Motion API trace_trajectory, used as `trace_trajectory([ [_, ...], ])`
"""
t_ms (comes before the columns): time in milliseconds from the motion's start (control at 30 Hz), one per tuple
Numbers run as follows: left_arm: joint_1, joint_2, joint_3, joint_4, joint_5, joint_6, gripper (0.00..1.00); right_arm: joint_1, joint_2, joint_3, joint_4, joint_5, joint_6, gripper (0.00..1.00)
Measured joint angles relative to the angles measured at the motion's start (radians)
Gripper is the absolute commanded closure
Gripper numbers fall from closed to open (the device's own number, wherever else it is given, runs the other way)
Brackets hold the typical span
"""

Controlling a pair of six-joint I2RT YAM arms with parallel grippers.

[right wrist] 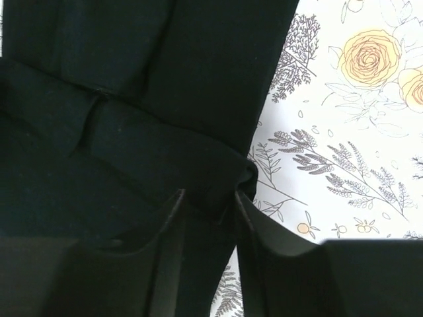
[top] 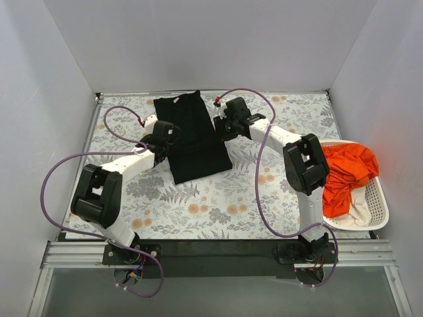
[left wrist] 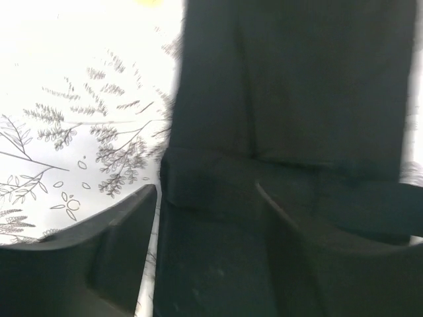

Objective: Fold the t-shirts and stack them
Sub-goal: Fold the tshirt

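Note:
A plain black t-shirt [top: 195, 139] lies folded into a long strip on the floral tablecloth, towards the back and left of centre. My left gripper [top: 165, 142] is at the strip's left edge. In the left wrist view this gripper [left wrist: 206, 191] is open, its fingers well apart over the black cloth [left wrist: 297, 79]. My right gripper [top: 221, 125] is at the strip's right edge. In the right wrist view the right gripper [right wrist: 209, 195] is open, and a bunched fold of the black cloth [right wrist: 132, 79] lies between its fingertips. An orange t-shirt [top: 347, 172] and a cream one [top: 357, 211] lie in the basket.
A white slatted basket [top: 383, 205] stands at the table's right edge, beside the right arm. Grey walls close in the table on the left, back and right. Purple cables loop from both arms over the cloth.

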Motion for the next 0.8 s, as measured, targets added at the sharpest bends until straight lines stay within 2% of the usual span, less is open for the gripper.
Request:
trace_trajectory([
  [167, -0.003, -0.141, 0.019, -0.058, 0.042, -0.011, 0.39, 0.000, -0.069, -0.072, -0.001, -0.016, 0.006, 0.62],
  [367, -0.059, -0.261, -0.005, -0.119, 0.151, -0.078, 0.50, 0.000, -0.202, -0.223, 0.004, -0.121, 0.051, 0.64],
  [567, -0.127, -0.183, -0.051, -0.167, 0.237, -0.117, 0.60, 0.000, -0.215, -0.383, 0.037, -0.198, 0.089, 0.68],
  [800, -0.125, -0.042, -0.053, -0.191, 0.282, -0.124, 0.62, -0.004, -0.187, -0.465, 0.107, -0.236, 0.109, 0.69],
])
